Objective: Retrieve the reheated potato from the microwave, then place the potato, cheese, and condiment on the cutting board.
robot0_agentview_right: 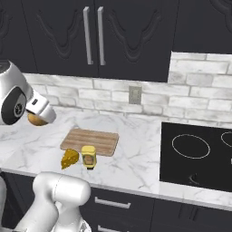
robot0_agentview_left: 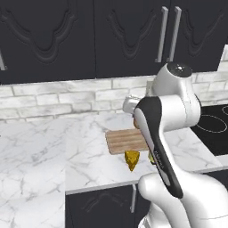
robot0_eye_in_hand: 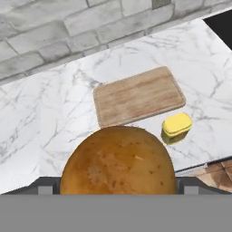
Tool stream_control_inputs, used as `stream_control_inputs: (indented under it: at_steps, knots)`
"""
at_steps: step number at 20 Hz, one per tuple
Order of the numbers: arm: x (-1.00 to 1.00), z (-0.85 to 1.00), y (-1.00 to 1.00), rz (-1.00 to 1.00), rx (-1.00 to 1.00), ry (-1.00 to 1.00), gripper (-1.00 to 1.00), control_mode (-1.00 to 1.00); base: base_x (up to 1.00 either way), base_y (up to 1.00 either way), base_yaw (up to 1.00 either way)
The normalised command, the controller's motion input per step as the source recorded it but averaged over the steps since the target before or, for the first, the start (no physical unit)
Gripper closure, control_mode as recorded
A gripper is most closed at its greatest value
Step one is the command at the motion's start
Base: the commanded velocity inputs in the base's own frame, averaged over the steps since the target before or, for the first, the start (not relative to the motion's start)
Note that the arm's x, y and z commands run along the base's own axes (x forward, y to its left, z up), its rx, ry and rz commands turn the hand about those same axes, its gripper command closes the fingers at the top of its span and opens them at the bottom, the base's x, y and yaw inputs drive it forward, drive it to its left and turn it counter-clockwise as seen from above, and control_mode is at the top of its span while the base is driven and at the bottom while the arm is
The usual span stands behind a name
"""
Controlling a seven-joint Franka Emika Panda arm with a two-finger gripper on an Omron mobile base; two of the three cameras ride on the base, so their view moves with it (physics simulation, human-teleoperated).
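Note:
My gripper is shut on the potato, a round orange-brown lump that bulges between the fingers. In the right base view the potato hangs under the hand, above the counter and left of the cutting board. The light wooden cutting board lies bare ahead of the hand. The yellow cheese wedge sits on the counter at the board's near edge, with the condiment bottle upright beside it. In the left base view the cheese shows below the cutting board. The microwave is out of view.
A black cooktop lies in the counter to the right of the board. A white brick wall with an outlet runs behind, under dark upper cabinets. The marble counter stretches leftward; its front edge lies just past the cheese.

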Motion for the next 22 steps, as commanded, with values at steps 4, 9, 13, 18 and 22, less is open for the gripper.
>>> stream_control_inputs:
  at_steps: [4,9,13,18,22]
  knots:
    - [0.44,-0.42,0.0,0.07,0.05,0.08,1.0,-1.0,0.0,0.0,0.0]
    - [0.31,-0.55,0.12,0.05,0.0,-0.17,1.0,-1.0,0.0,0.0,0.0]
    - [0.38,-0.52,0.15,0.0,0.0,-0.15,1.0,-1.0,0.0,0.0,0.0]
    - [0.51,-0.39,0.02,-0.02,0.0,0.0,1.0,-1.0,0.0,0.0,0.0]
    - [0.68,-0.29,0.04,-0.04,0.0,0.15,1.0,-1.0,0.0,0.0,0.0]
